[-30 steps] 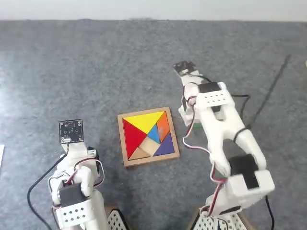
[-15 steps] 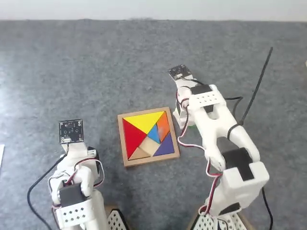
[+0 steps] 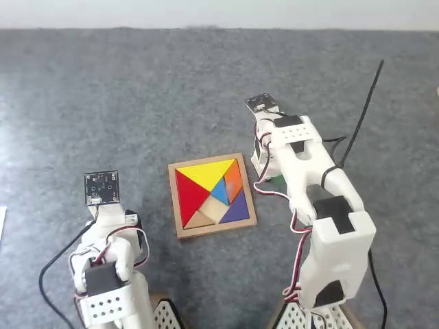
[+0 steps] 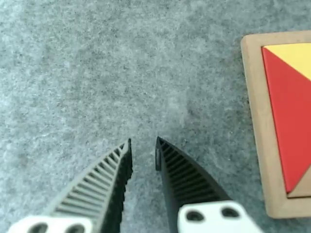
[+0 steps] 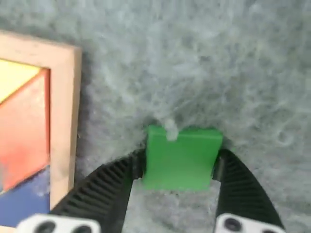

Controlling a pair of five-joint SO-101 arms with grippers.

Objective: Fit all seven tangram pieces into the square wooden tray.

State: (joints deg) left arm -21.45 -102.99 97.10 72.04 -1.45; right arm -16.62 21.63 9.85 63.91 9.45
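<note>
Sitting in right end effector (image 5: 180, 164): green piece (image 5: 181, 154)

Bright, even light (diffuse); a soft shadow edges the wooden tray (image 3: 174, 199).

Table covering: grey fuzzy felt-like surface (image 3: 137, 89), spread under the whole work area
Far side: pale white strip (image 3: 206, 14) bordering the grey covering
Left edge: white sheet corner (image 3: 2, 223)

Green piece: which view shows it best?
Right wrist view: the green piece sits close and clear between the jaws. The high view catches a sliver of it beside the arm. The left wrist view faces carpet and tray.
</note>
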